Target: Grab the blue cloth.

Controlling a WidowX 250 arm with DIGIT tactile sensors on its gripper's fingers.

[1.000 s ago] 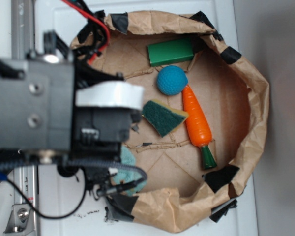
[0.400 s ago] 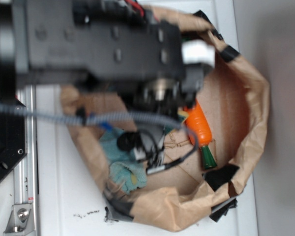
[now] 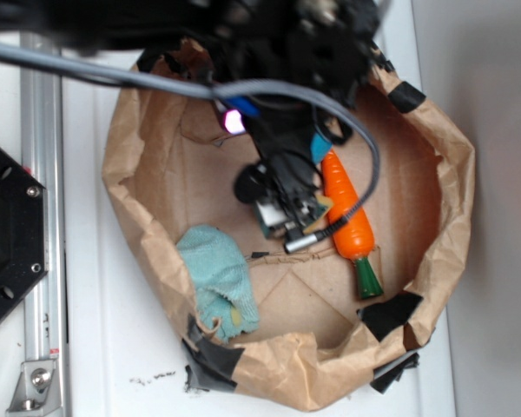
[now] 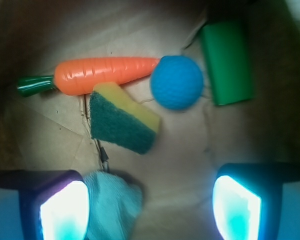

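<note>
Wrist view: gripper (image 4: pixel 150 205) nearest, its fingers spread wide and holding nothing. The blue cloth (image 4: pixel 112 205) lies rumpled beside the left finger (image 4: pixel 62 210) on the paper-lined floor. Farther: green-and-yellow sponge (image 4: pixel 121 120), then orange carrot (image 4: pixel 102 76), blue ball (image 4: pixel 177 82) and green block (image 4: pixel 226 61) at right.

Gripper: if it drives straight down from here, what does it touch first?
Likely bare paper floor between the open gripper fingers; its left finger would clip the blue cloth edge. Depth is unclear.
</note>
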